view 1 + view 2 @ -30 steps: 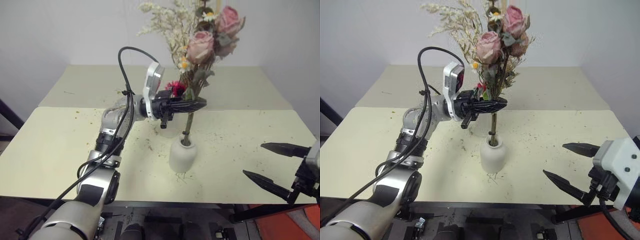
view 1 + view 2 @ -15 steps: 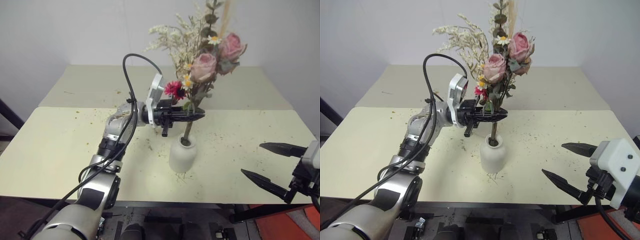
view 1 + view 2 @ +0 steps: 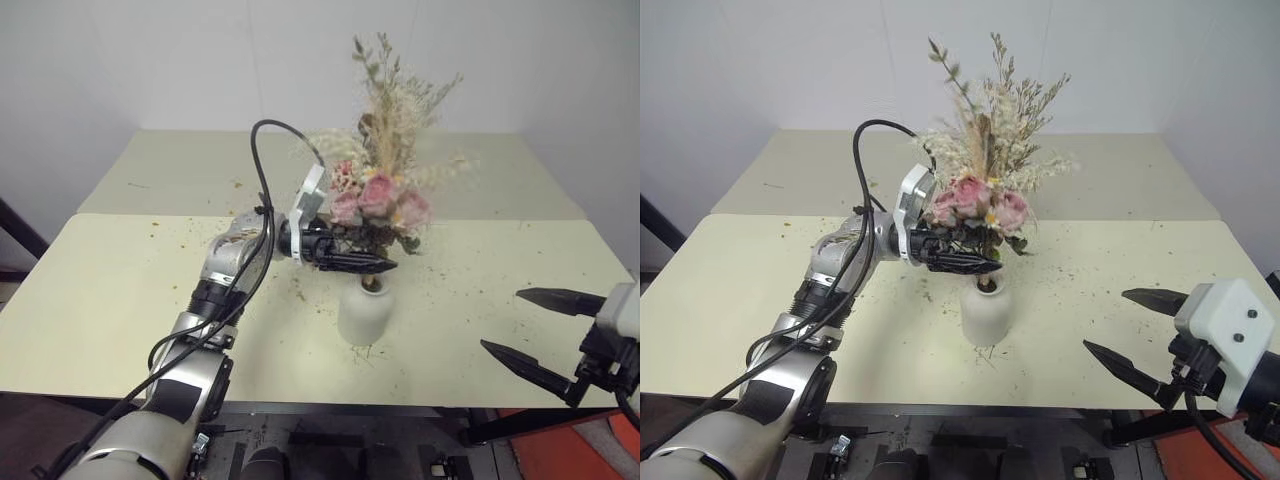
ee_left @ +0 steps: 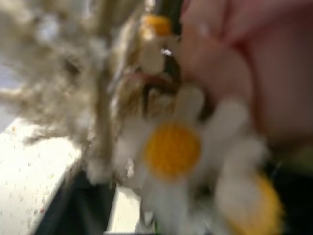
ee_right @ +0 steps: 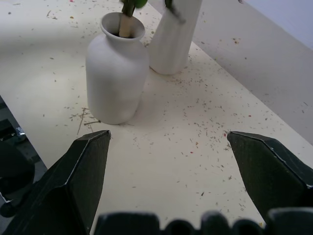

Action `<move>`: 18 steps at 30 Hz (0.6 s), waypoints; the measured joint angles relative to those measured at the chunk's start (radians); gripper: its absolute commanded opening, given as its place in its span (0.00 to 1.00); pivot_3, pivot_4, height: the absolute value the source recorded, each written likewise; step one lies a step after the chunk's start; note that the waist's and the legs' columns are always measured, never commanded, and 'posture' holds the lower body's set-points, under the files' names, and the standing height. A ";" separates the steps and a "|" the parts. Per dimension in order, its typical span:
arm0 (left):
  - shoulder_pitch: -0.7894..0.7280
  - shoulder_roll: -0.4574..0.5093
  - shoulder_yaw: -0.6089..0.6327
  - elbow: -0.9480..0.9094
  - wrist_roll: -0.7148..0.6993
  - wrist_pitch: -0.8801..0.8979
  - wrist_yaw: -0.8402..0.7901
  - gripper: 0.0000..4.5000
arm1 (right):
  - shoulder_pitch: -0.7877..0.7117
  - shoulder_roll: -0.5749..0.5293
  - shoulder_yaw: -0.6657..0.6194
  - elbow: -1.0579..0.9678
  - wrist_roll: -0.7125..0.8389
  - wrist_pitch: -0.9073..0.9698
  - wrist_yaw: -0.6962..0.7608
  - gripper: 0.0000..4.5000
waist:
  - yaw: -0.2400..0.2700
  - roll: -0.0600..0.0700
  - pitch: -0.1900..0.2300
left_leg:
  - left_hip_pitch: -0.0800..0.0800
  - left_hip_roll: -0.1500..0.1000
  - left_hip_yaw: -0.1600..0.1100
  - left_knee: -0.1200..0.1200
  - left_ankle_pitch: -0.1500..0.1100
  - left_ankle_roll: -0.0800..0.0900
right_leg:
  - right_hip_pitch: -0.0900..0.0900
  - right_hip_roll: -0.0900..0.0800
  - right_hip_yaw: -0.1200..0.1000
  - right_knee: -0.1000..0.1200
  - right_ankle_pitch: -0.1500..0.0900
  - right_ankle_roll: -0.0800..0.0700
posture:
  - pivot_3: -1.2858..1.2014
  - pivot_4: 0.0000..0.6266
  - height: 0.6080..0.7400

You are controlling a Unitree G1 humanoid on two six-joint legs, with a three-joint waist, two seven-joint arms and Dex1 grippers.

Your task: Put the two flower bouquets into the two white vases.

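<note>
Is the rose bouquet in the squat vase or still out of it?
In: the rose bouquet has its stem down the squat vase neck.

Looks like a robot test lab or demo room, not a home. Two plain cream tables [image 3: 120,290] are pushed together, with a seam between the near one and the far one [image 3: 200,165]. Behind them are bare white walls [image 3: 150,60] with nothing hung on them. The tabletop is littered with dried plant crumbs [image 5: 195,132], like a surface used over and over. A loose black cable [image 3: 262,170] loops off the robot arm in the open. Under the near table edge there's dark metal framing [image 3: 940,455], and an orange-red object [image 3: 570,450] sits low at the right corner. No household furniture or decor around the tables.
</note>
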 measured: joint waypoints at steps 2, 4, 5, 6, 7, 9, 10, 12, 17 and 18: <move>-0.005 0.057 -0.069 -0.012 0.058 0.004 -0.023 0.99 | -0.004 -0.002 0.007 0.006 -0.008 -0.005 0.005 1.00 | -0.003 0.000 0.000 | 0.000 0.000 0.000 0.000 0.000 0.000 | 0.000 0.000 0.000 0.000 0.000 0.000 | 0.52 0.24 1.00; -0.006 0.085 -0.086 -0.015 0.093 0.004 -0.026 0.99 | -0.008 -0.004 0.017 0.016 -0.018 -0.012 0.006 1.00 | -0.002 0.000 0.000 | 0.000 0.000 0.000 0.000 0.000 0.000 | 0.000 0.000 0.000 0.000 0.000 0.000 | 0.52 0.24 1.00; -0.007 0.100 -0.086 -0.016 0.097 0.001 -0.026 0.99 | -0.012 -0.007 0.025 0.019 -0.022 -0.014 0.007 1.00 | -0.002 0.000 0.000 | 0.000 0.000 0.000 0.000 0.000 0.000 | 0.000 0.000 0.000 0.000 0.000 0.000 | 0.52 0.24 1.00; -0.007 0.113 -0.083 -0.019 0.097 -0.003 -0.029 0.99 | -0.014 -0.009 0.031 0.020 -0.027 -0.015 0.008 1.00 | -0.002 0.000 0.000 | 0.000 0.000 0.000 0.000 0.000 0.000 | 0.000 0.000 0.000 0.000 0.000 0.000 | 0.52 0.24 1.00; -0.009 0.132 -0.079 -0.022 0.098 -0.011 -0.035 0.99 | -0.016 -0.010 0.035 0.020 -0.033 -0.016 0.009 1.00 | -0.002 0.000 0.000 | 0.000 0.000 0.000 0.000 0.000 0.000 | 0.000 0.000 0.000 0.000 0.000 0.000 | 0.52 0.24 1.00; -0.008 0.181 -0.077 -0.042 0.111 -0.037 -0.053 0.99 | -0.021 -0.012 0.038 0.022 -0.039 -0.017 0.011 1.00 | -0.003 0.000 0.000 | 0.000 0.001 0.000 0.000 0.000 0.000 | 0.000 0.000 0.000 0.000 0.000 0.000 | 0.52 0.24 1.00; -0.005 0.198 -0.069 -0.049 0.117 -0.053 -0.056 0.99 | -0.024 -0.013 0.038 0.024 -0.040 -0.018 0.012 1.00 | -0.003 0.000 0.000 | 0.000 0.001 0.000 0.000 0.000 0.000 | 0.000 0.000 0.000 0.000 0.000 0.000 | 0.52 0.24 1.00; 0.004 0.233 -0.042 -0.066 0.116 -0.064 -0.053 0.99 | -0.034 -0.016 0.039 0.033 -0.043 -0.020 0.019 1.00 | -0.002 0.000 0.000 | 0.000 0.001 0.000 0.000 0.000 0.000 | 0.000 0.000 0.000 0.000 0.000 0.000 | 0.52 0.24 1.00; 0.080 0.360 0.073 -0.144 0.073 -0.051 -0.041 0.99 | -0.040 -0.022 0.041 0.051 -0.053 -0.023 0.044 1.00 | -0.006 0.001 0.000 | 0.000 0.002 0.000 0.000 0.000 0.000 | -0.001 0.001 0.000 0.000 0.000 0.000 | 0.52 0.24 1.00; 0.104 0.400 0.105 -0.169 0.060 -0.038 -0.038 0.99 | -0.042 -0.022 0.042 0.058 -0.055 -0.024 0.048 1.00 | -0.009 0.001 0.000 | 0.000 0.003 0.001 0.000 0.000 0.000 | -0.001 0.001 0.001 0.001 0.000 0.000 | 0.52 0.24 1.00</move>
